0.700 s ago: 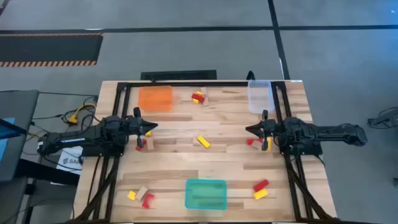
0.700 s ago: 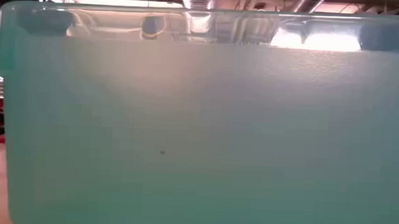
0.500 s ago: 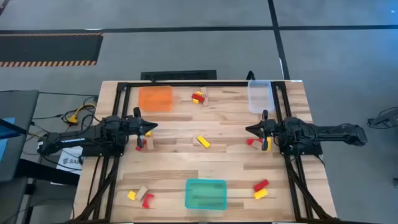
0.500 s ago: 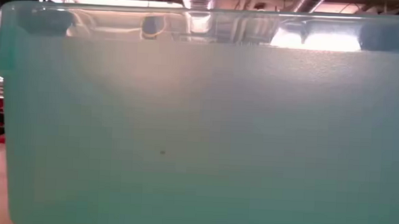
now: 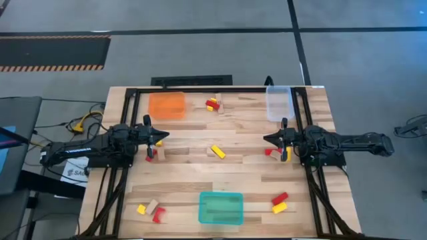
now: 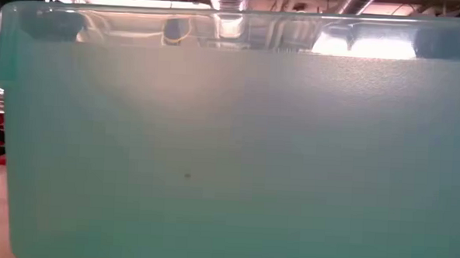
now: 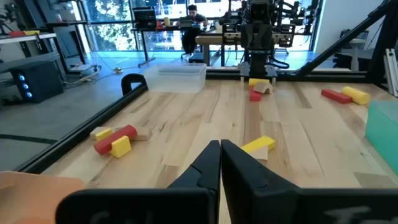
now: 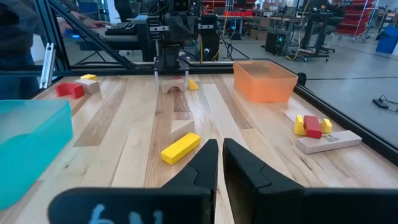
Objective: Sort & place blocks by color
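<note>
- The blocks, small toy pieces in bright red, bright yellow and pale natural wood, lie scattered in little groups over a light wooden plank table (image 5: 187, 173) edged by a black metal frame.
- The table stands on a grey floor; a black strip with orange hatching lies on the floor far to the left, and beyond the table the wrist views show a workshop with windows, desks and a seated person.
- Three trays sit on the table: an orange plastic tray (image 5: 167, 105) at the far left, a clear plastic tray (image 5: 278, 102) at the far right, and a teal plastic tray (image 5: 221, 207) at the near edge, whose wall fills the low view.
- A yellow oblong block beside a pale wooden one (image 5: 216, 152) lies at the centre.
- A red, yellow and wooden cluster (image 5: 213, 105) sits at the far edge, between the orange and clear trays.
- A yellow, wooden and red trio (image 5: 151, 210) lies near left; a red and yellow pair (image 5: 279, 203) lies near right.
- The left gripper (image 5: 159, 137) hangs at mid-left, fingers pressed together on nothing, with a few blocks just beside it.
- The right gripper (image 5: 269, 139) hangs at mid-right, fingers slightly open and empty, with red and yellow blocks (image 5: 275, 153) close by.
</note>
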